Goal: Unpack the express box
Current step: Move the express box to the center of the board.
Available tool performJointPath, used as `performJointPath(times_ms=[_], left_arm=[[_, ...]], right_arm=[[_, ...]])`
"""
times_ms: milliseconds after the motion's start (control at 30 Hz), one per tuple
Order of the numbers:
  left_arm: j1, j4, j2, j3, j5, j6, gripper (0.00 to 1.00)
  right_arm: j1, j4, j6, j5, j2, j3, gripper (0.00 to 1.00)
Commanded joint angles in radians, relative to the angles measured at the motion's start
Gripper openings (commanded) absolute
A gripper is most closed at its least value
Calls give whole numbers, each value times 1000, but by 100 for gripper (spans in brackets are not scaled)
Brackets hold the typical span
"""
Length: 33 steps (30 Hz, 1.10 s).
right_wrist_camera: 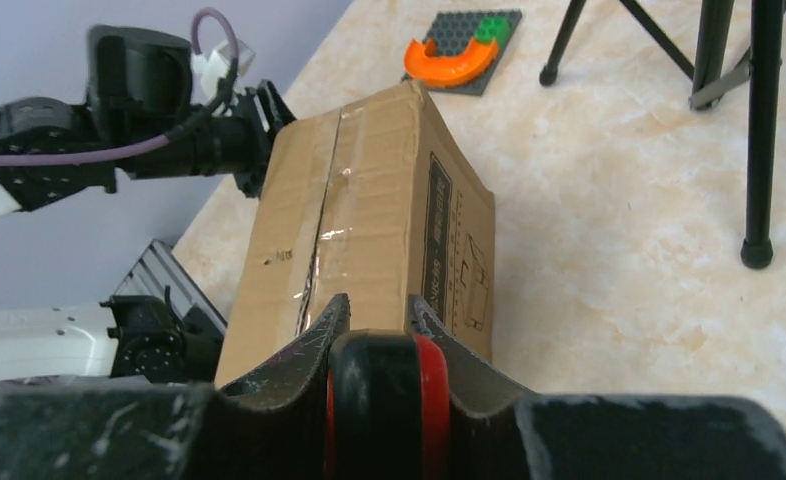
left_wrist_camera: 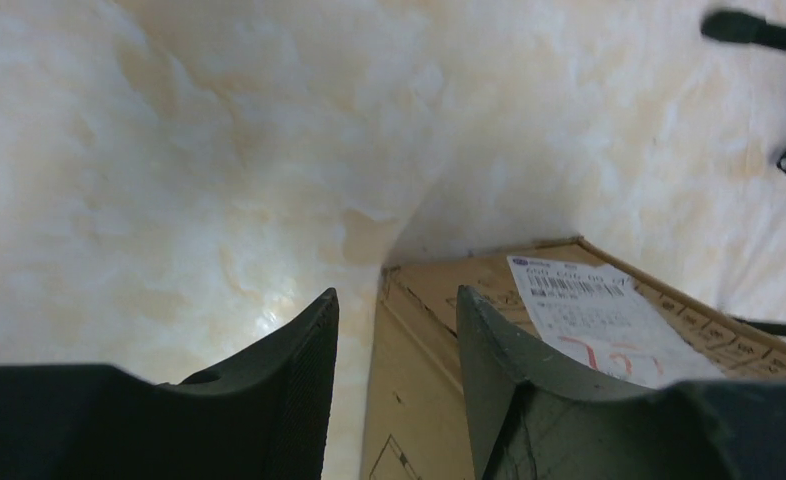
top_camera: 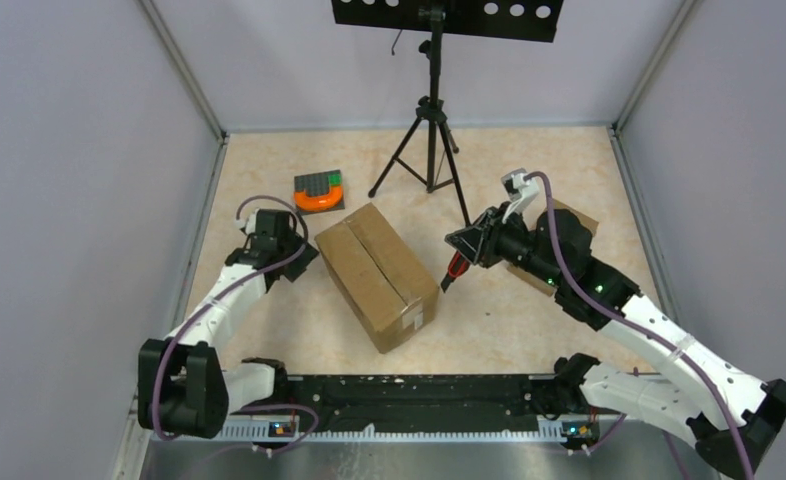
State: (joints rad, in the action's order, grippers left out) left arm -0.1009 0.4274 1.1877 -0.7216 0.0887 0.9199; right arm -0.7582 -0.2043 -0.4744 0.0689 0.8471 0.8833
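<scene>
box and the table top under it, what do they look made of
Box: brown cardboard, matte, creased edges; glossy clear tape along its top seam. Table top: beige marbled pattern with a faint sheen, likely laminate or vinyl, possibly stone.

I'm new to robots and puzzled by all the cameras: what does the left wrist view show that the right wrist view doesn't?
Only the left wrist: the label on the box, with the left gripper open astride a box edge. Only the right wrist: a red-black tool clamped in the right gripper, the taped seam, an orange toy, the left arm. Both: the box, the table and the tripod.
</scene>
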Motion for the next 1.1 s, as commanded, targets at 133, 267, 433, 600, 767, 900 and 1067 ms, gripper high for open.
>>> performJointPath(times_ms=[133, 267, 433, 600, 767, 900, 1067], left_arm=[[-27, 61, -52, -52, 130, -40, 51], [12, 37, 3, -127, 118, -127, 51], [12, -20, 153, -223, -11, -190, 49], [6, -72, 258, -261, -151, -209, 47], [-6, -87, 296, -266, -173, -222, 47], [-14, -94, 299, -258, -184, -224, 47], [-19, -96, 296, -248, -193, -223, 46]], right_arm=[[-45, -125, -44, -20, 27, -20, 0], [-80, -188, -65, -43, 26, -29, 0], [-111, -141, -130, -10, 32, -78, 0], [-125, -28, -259, -19, 28, -173, 0], [-129, -56, -282, -57, 18, -215, 0], [-130, -98, -277, -66, 6, -226, 0], [-129, -177, -253, -109, -24, -200, 0]])
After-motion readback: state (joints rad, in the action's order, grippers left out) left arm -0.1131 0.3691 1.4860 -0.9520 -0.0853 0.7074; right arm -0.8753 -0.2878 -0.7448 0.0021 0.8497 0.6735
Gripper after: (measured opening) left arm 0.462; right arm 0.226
